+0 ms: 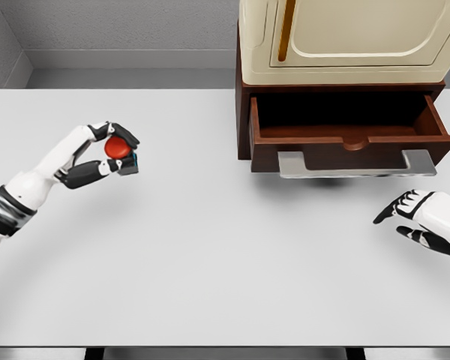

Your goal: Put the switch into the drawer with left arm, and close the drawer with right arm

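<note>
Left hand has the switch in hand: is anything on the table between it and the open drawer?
Nothing visible. The left hand holds the red switch to the left of the open drawer, with only bare white table between them. The right hand rests off to the right, outside that path.

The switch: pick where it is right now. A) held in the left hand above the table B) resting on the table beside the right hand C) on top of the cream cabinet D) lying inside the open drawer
A: the left hand is curled around the red switch, well left of the open drawer.
</note>
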